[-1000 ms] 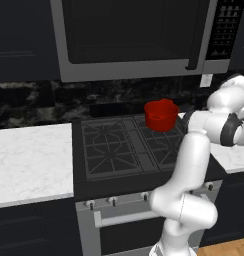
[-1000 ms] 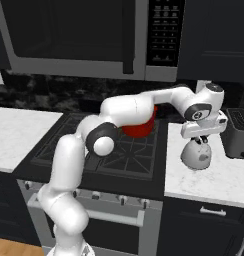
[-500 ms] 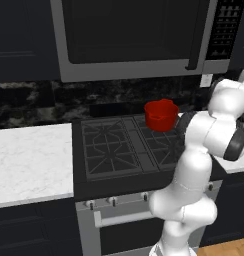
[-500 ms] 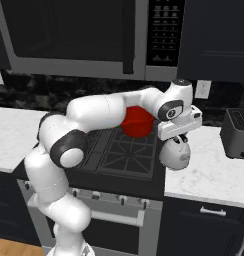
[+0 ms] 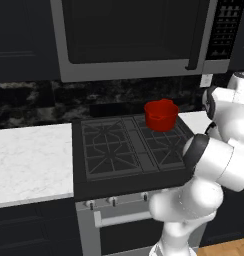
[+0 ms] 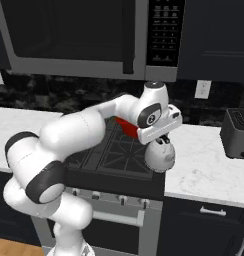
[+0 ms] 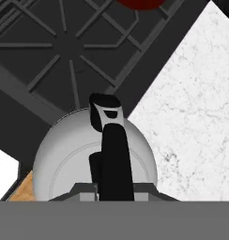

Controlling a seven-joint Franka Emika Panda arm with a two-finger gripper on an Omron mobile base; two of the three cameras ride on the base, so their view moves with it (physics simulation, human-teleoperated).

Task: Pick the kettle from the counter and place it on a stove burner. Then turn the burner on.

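Glossy white kettle (image 6: 160, 155), veined marble counter (image 6: 209, 165)

The kettle (image 7: 95, 159) is cut off at the bottom of the hand view. The robot arm hides part of the red pot (image 6: 125, 127) behind it.

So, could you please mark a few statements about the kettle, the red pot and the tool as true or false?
1. The tool is shut on the kettle's top handle. True.
2. The kettle rests on the counter. False: it hangs lifted at the cooktop's right edge.
3. The red pot sits on a back burner. True.
4. The kettle stands on a stove burner. False: not yet set down.
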